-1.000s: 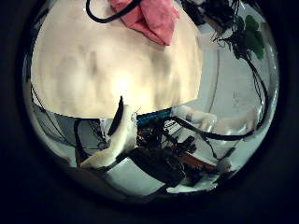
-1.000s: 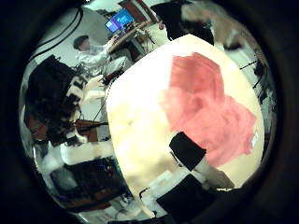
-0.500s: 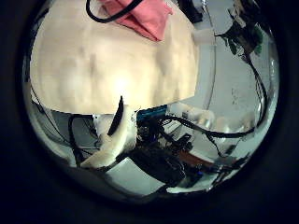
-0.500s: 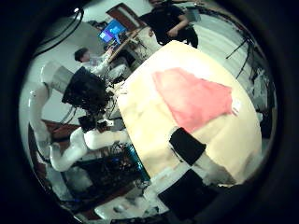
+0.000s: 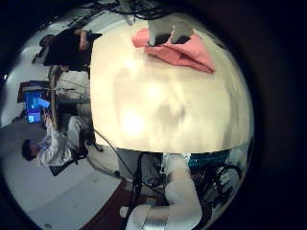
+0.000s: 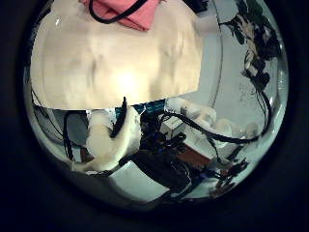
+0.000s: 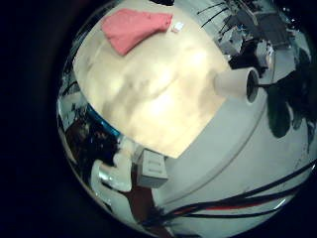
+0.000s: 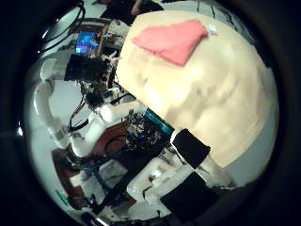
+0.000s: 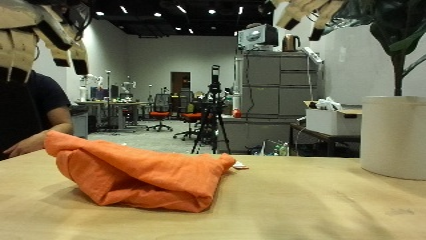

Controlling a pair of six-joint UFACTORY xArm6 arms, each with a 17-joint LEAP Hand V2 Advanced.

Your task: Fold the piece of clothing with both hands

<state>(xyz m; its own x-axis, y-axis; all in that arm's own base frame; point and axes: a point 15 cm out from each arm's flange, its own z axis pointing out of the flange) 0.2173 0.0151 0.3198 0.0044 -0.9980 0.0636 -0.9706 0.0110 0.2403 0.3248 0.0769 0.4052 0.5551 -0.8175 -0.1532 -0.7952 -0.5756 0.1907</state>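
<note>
Now both hands (image 9: 37, 35) (image 9: 304, 12) hang empty above the garment (image 9: 140, 172).

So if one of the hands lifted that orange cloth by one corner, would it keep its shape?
Probably not. The crumpled orange cloth lies in soft folds and sags flat against the wooden table, so it would likely hang limp. It looks thin, so probably light. If pushed, it might bunch up rather than slide.

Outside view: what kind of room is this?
Probably a robotics lab or open workshop. Behind the table with the orange garment stand grey metal cabinets, office chairs at desks, and a camera tripod.
</note>
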